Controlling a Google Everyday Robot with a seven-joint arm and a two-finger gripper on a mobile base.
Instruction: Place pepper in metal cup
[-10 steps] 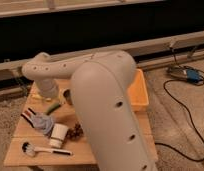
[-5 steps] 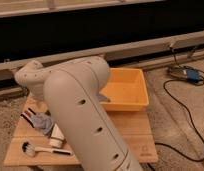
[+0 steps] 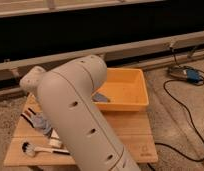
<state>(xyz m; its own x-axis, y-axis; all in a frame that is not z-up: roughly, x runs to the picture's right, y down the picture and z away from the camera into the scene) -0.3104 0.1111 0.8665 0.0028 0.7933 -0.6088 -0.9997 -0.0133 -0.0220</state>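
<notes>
Gripper (image 3: 41, 122) low over the left of the wooden table (image 3: 140, 140), hidden by the white arm (image 3: 80, 110) — apart or together, cannot tell. White cup (image 3: 55, 142) just below, peeping from behind the arm, near the brush (image 3: 37, 148); metal cup and pepper hidden.

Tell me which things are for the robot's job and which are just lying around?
For the job: metal cup, fully behind the arm; pepper and gripper are hidden.
Lying about: brush, orange tray, blue gadget on the floor.
</notes>
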